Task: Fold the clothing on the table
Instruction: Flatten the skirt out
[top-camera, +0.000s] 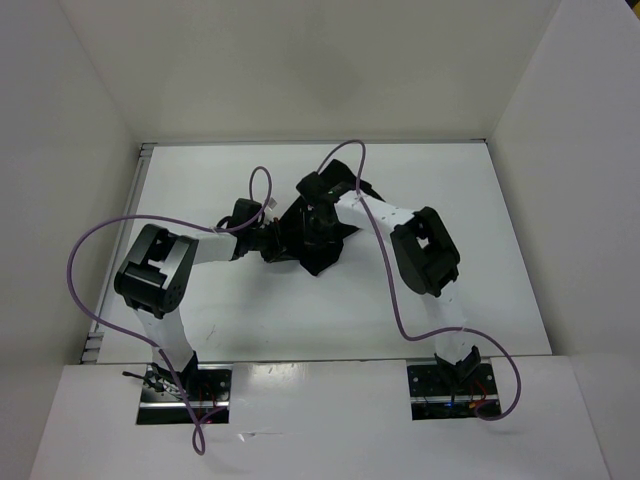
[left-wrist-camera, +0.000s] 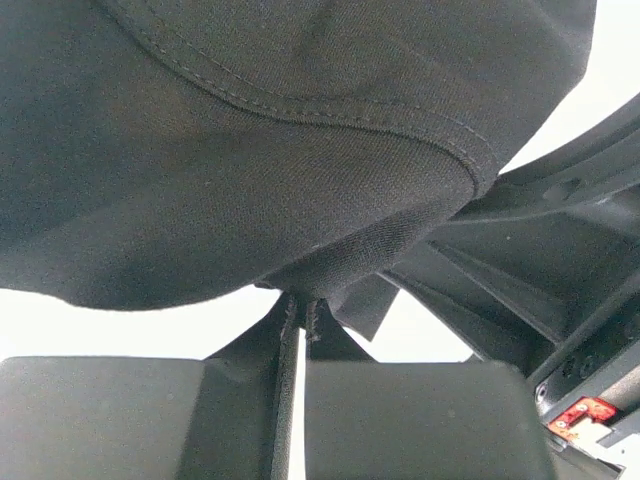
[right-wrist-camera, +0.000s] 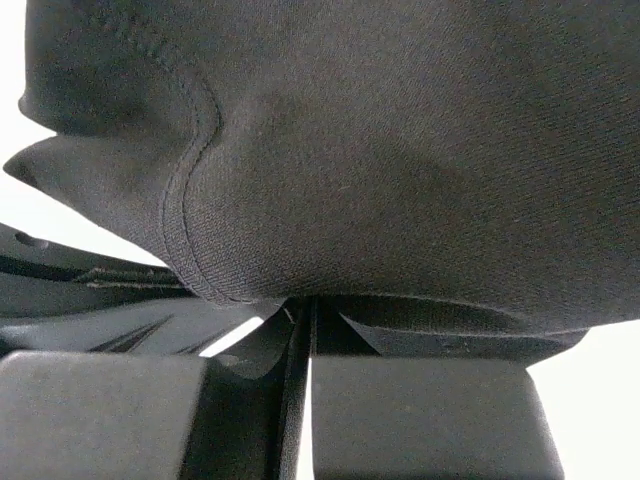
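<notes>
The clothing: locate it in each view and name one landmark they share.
Top external: the clothing is bunched just above picture centre.
Left wrist: fills the upper frame, pinched in the left gripper.
Right wrist: fills the upper frame, pinched in the right gripper.
Shared landmark: the white table.

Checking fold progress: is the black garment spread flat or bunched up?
Bunched up: the clothing forms a small crumpled heap, pinched by the left gripper and right gripper.

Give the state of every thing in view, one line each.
clothing: bunched up at mid-table, pinched by both grippers, not neatly folded.
left gripper: shut on a fold of the clothing.
right gripper: shut on the clothing.
table: bears the clothing near its middle.
</notes>
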